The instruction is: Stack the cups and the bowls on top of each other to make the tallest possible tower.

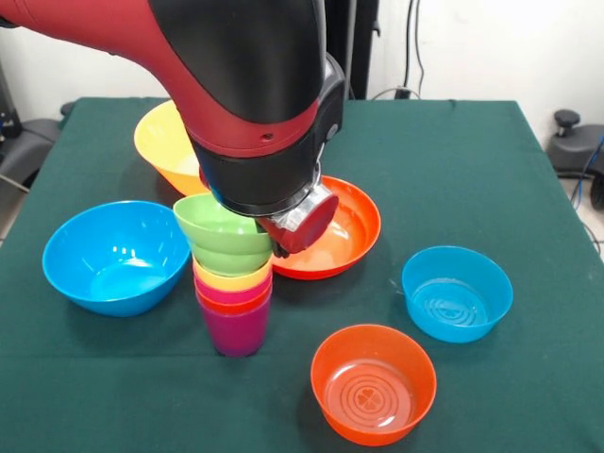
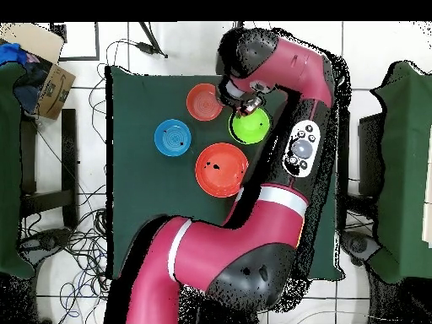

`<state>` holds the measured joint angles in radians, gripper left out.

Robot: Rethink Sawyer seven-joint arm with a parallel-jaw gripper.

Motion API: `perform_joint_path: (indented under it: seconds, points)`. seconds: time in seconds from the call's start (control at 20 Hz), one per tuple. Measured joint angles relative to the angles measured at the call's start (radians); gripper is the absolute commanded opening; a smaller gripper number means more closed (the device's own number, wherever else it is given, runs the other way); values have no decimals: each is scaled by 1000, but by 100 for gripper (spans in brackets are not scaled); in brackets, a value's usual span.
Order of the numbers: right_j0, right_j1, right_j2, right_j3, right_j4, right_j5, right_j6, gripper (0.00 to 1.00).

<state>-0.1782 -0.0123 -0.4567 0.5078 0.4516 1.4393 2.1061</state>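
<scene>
**Four cups up, and a green bowl riding on top**

Four tumblers make the tower (image 1: 234, 307), purple at the base with orange, crimson and yellow rims showing above, and the small green bowl (image 1: 223, 233) sits tilted on its crown. The gripper (image 1: 283, 243) hangs right at that bowl's rim, but the arm's bulk partly hides it, so whether it grips or gapes I cannot tell. Around the column on the green table (image 1: 528, 170): the large blue bowl (image 1: 113, 257) just beside, the orange-yellow bowl (image 1: 162, 143) behind, the shallow red-orange bowl (image 1: 344, 231) close by, and the small blue bowl (image 1: 458, 293) and translucent orange bowl (image 1: 374, 383) standing apart.
</scene>
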Motion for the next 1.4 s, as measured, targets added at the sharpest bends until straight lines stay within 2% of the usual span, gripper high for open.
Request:
perform_joint_path:
  seconds: [0.5, 0.85, 1.4]
  points:
    - [-1, -15, 41, 28, -5, 23, 0, 0]
    - [-1, -15, 49, 40, -9, 64, 0, 0]
    - [-2, -16, 62, 58, -17, 73, 0, 0]
